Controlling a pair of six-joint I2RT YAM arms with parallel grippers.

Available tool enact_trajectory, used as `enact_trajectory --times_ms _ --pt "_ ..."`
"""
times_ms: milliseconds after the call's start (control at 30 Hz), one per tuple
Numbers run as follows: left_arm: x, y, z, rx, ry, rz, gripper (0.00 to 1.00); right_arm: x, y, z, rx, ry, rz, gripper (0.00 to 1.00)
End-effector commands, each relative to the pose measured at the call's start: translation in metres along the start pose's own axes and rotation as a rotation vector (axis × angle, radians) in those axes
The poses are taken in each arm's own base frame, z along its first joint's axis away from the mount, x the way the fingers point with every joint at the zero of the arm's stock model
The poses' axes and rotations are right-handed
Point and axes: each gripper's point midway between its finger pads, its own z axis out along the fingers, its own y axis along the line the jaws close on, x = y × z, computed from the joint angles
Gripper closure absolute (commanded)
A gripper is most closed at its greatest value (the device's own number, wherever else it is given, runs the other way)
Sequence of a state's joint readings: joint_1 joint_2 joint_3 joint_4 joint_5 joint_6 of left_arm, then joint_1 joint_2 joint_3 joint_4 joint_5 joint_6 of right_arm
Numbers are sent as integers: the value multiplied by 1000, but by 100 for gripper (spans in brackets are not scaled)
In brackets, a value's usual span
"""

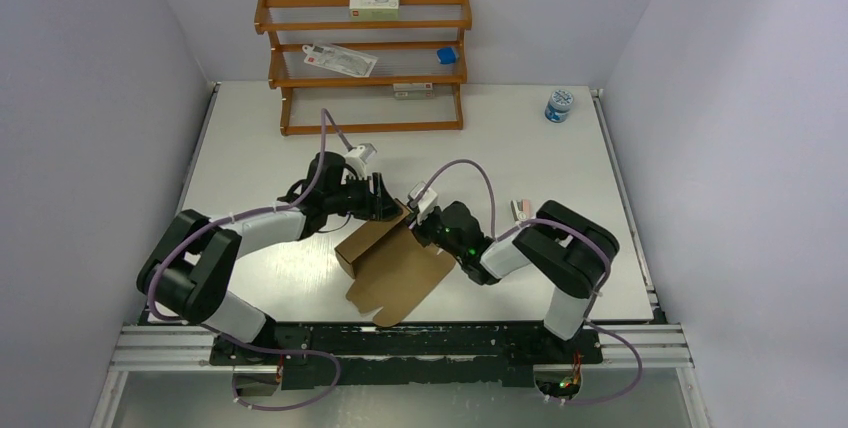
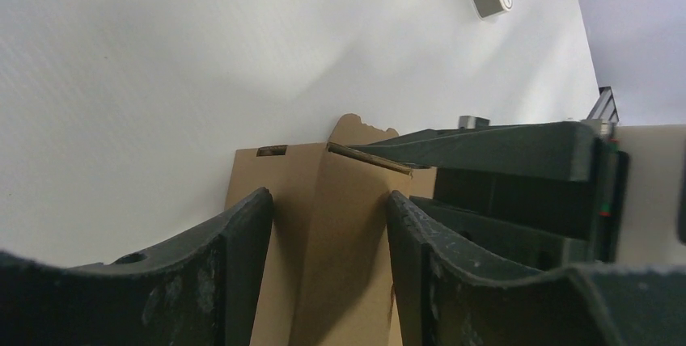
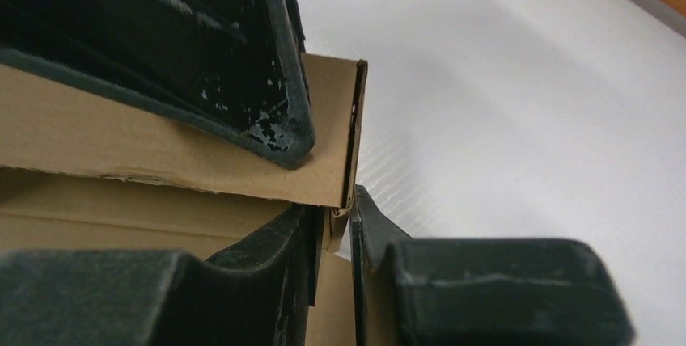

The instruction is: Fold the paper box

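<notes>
The brown paper box (image 1: 395, 266) lies in the middle of the white table (image 1: 520, 148), near the front, btw the 2 arms. It is half made: the back part stands up and the front part lies flat w/ its flaps out.

The L gripper (image 1: 383, 198) is at the box's back corner. Its fingers (image 2: 235, 265) stand apart w/ a bent bit of cardboard btw them. Can't tell if they squeeze it.

The R gripper (image 1: 418, 220) is just beside it, on the raised back part. Its fingers (image 3: 259, 281) are nearly pressed together and pinch a thin cardboard edge.

A small pink & white thing (image 1: 520, 210) lies on the table by the R arm. A wooden shelf (image 1: 362, 63) and a blue jar (image 1: 559, 105) are at the back, well apart from the box.
</notes>
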State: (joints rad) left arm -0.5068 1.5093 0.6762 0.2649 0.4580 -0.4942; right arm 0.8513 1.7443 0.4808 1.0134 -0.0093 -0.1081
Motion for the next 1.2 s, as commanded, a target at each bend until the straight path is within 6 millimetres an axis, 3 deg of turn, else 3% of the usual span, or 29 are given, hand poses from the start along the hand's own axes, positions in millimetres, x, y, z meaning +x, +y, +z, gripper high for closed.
enact_trajectory --times_ms 0,533,733,933,1167 --pt "-2 -9 5 49 11 12 42 1 5 3 -2 -41 5 77" --pt "0 -14 4 72 16 -17 43 -21 -3 9 124 -207 40 71" --pt "2 -19 1 96 15 -29 44 -24 -11 9 190 -235 48 75" --pt "3 -22 -3 103 10 -35 44 -17 -16 10 261 -215 26 83" --pt "5 -35 -9 172 13 -58 45 -11 -20 7 333 -217 14 84"
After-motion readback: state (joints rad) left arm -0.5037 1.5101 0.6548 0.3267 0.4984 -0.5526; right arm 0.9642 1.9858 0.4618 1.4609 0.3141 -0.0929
